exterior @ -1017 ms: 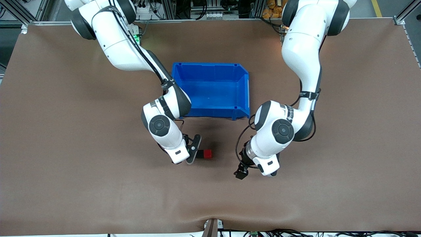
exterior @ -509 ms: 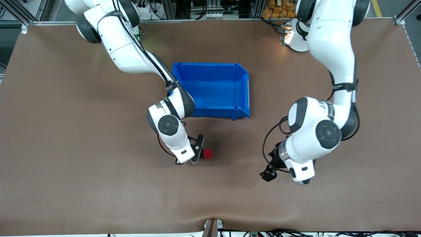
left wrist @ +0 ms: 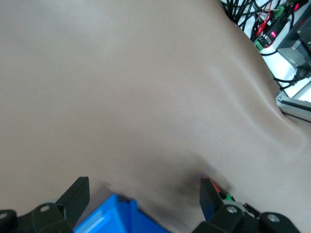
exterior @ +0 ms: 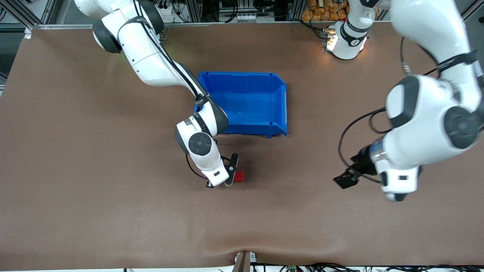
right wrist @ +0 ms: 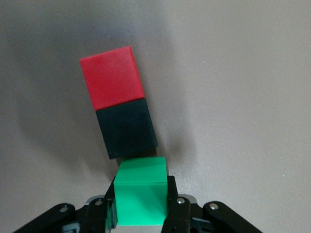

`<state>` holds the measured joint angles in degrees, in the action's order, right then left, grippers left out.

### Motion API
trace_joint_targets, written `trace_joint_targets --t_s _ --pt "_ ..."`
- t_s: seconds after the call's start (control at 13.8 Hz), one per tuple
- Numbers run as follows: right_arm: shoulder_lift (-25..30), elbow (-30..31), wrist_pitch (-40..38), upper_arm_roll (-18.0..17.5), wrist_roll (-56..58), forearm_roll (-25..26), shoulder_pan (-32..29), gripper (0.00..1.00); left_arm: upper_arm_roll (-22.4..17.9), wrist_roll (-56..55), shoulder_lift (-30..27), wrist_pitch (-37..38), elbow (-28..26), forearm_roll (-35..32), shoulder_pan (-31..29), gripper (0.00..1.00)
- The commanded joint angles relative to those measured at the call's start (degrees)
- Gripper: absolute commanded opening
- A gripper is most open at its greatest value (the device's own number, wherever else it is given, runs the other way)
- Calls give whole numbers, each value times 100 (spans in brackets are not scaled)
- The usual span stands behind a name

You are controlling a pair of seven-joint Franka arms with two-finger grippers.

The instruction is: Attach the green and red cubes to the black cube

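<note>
In the right wrist view the red cube [right wrist: 112,76] is joined end to end with the black cube [right wrist: 127,127] on the table. My right gripper [right wrist: 142,208] is shut on the green cube [right wrist: 142,194], which meets the black cube's free end at a slight angle. From the front only the red cube [exterior: 238,176] shows, beside the right gripper [exterior: 229,174]; the black and green cubes are hidden under it. My left gripper [exterior: 346,179] hangs open and empty over bare table toward the left arm's end.
A blue bin [exterior: 280,105] stands farther from the front camera than the cubes; its corner also shows between the fingers of the left gripper [left wrist: 142,191] as the blue bin [left wrist: 114,218]. Cables lie past the table's edge [left wrist: 272,29].
The left arm has swung away from the cubes toward its end of the table, still open. The right gripper has lowered the green cube a little beside the black cube, covering it in the front view.
</note>
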<state>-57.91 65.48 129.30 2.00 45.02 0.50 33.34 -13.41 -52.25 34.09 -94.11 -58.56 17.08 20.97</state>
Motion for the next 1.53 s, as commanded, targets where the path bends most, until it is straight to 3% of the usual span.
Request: trace_joint_targets --t_s 0.0,0.15,0.36,0.44,0.51,0.8,0.94,1.09,1.24,1.45 --pt "-168 -237 -54 46 -125 126 102 0 23 320 -446 419 -138 -117 -189 100" --pt "-185 -185 -107 46 -125 117 164 0 58 818 -718 822 -138 -771 -234 100" --pt "-229 -167 -90 46 -151 82 173 1 49 2600 -1044 930 -138 -1689 -260 100" --pt "-229 -167 -89 46 -291 82 173 21 40 3041 -1123 982 -156 -1699 -365 100" --pt "-229 -167 -37 37 -370 82 190 97 58 3497 -1185 1113 -173 -1699 -522 100" --pt "-212 -167 -54 37 -371 82 182 100 75 4591 -1563 1413 -313 -1620 -813 100" --pt "-160 -167 -115 37 -371 65 138 100 102 4618 -1694 1396 -760 -1402 -1016 100" --pt "-11 -158 -168 37 -371 -41 85 100 102 4618 -2176 1143 -1558 -1365 -1016 100" --pt "121 -149 -536 37 -467 -111 6 100 102 4671 -2896 363 -2769 -1435 -1104 100" --pt "411 -132 -992 28 -608 -181 -170 100 172 4706 -3750 -333 -4072 -1557 -1130 100"
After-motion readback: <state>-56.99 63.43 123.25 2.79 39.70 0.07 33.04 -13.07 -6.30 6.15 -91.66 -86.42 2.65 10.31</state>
